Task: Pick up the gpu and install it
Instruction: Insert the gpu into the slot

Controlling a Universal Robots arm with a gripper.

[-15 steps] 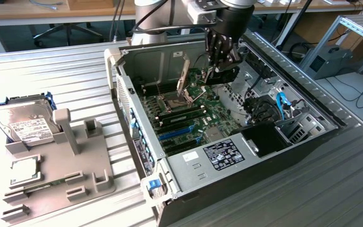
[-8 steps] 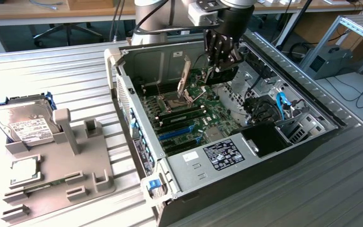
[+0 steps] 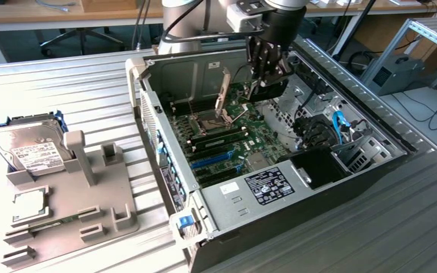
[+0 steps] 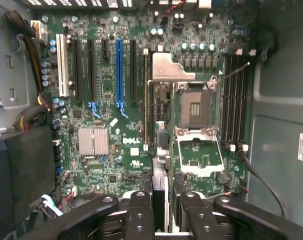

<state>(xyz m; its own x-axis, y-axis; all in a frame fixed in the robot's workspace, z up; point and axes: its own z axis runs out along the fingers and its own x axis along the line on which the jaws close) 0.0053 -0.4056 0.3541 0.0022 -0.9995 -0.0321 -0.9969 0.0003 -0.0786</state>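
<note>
I have the gpu (image 3: 270,90) pinched edge-on in the gripper (image 3: 268,77), hanging over the open computer case (image 3: 370,170) — pickup done, but it isn't seated in the motherboard (image 4: 111,115) yet.

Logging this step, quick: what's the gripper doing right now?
Gripper: closed on the gpu, held edge-down inside the computer case.

arm reaching steeply down; gripper (image 3: 268,79) vertical; jaws clamped on a thin card
</note>
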